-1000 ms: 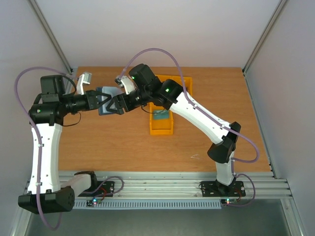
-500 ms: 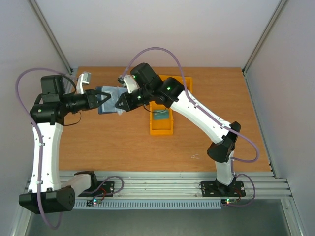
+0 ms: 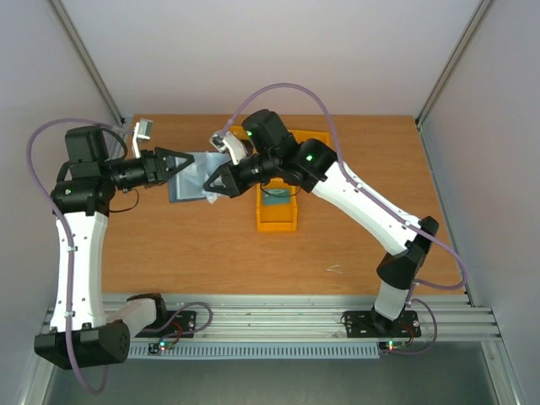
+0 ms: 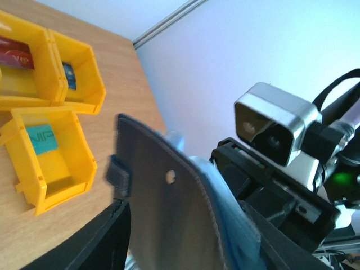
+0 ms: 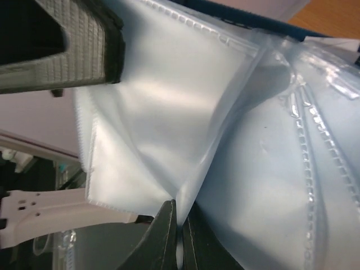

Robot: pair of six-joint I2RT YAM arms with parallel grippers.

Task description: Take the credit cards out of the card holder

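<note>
The card holder (image 3: 191,175) is held up over the far left of the table (image 3: 354,152); the right gripper (image 5: 179,228) is pinched together on one clear sleeve (image 5: 163,112) of it; the left gripper (image 3: 177,162) has its jaws apart on either side of the navy cover; a teal card (image 4: 40,138) lies in a yellow bin (image 4: 84,169) nearby.

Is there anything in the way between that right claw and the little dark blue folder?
Nothing visible: the right gripper is shut on a clear plastic sleeve of the dark navy card holder.
</note>
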